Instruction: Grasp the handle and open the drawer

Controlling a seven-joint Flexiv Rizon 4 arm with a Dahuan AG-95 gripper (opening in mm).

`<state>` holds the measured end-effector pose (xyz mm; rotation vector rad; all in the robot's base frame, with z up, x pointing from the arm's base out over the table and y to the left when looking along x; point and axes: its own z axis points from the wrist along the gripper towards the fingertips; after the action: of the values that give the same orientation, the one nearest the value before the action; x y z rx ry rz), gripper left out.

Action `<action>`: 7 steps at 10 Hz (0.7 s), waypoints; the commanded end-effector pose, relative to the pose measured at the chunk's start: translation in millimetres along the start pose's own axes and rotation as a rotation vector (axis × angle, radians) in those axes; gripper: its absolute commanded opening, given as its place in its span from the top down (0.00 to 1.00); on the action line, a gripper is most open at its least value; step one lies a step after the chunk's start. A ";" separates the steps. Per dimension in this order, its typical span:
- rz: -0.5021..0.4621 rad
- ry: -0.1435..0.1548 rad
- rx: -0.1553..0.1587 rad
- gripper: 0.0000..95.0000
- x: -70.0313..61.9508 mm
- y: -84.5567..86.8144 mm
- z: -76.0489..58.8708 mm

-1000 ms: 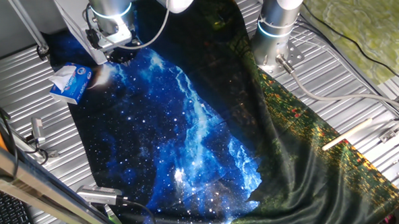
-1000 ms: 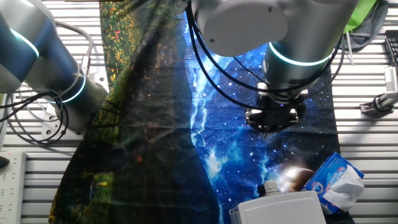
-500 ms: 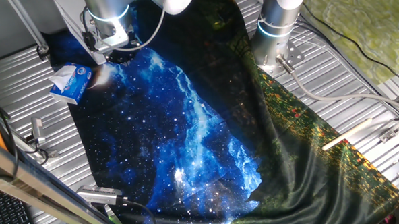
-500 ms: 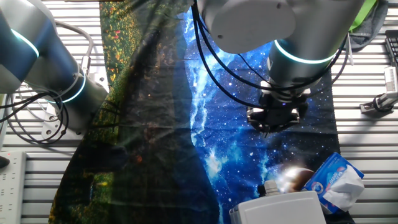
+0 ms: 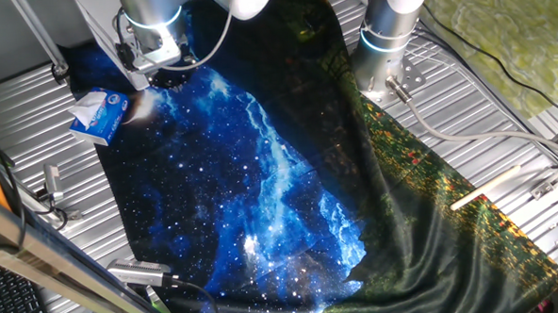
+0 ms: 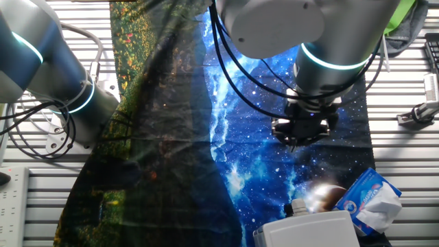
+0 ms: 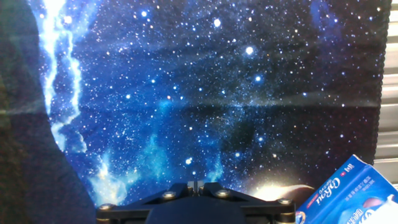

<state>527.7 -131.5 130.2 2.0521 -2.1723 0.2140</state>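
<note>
The pale grey-white drawer unit point(image 6: 307, 230) shows only as a top corner at the bottom edge of the other fixed view. A small pale knob-like part point(image 6: 297, 206) sits at its upper edge. I cannot make out the drawer front. My gripper point(image 6: 302, 134) hangs over the blue galaxy cloth, apart from the unit and nearer the frame's middle. It also shows in one fixed view point(image 5: 167, 78). In the hand view my gripper point(image 7: 194, 185) has its fingertips pressed together and holds nothing. The drawer is out of the hand view.
A small blue-and-white carton point(image 6: 367, 199) lies beside the unit; it also shows in one fixed view point(image 5: 98, 115) and in the hand view point(image 7: 348, 193). The galaxy cloth point(image 5: 261, 176) covers the table. A second arm's base point(image 5: 387, 38) stands at the cloth's edge.
My gripper has barely shifted over the last second. It has barely moved in the last half second.
</note>
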 end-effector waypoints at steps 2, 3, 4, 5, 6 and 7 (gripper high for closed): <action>0.007 -0.009 -0.006 1.00 0.5 0.0 -0.1; 0.006 -0.012 -0.006 0.80 0.5 0.0 -0.1; 0.002 -0.017 -0.007 0.80 0.5 0.0 -0.1; 0.002 -0.016 -0.005 0.80 1.1 0.7 2.1; 0.005 -0.013 -0.003 0.80 3.2 2.8 7.5; -0.011 -0.005 0.000 0.80 5.5 5.1 13.0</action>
<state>521.1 -138.9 118.5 2.0599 -2.1705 0.2084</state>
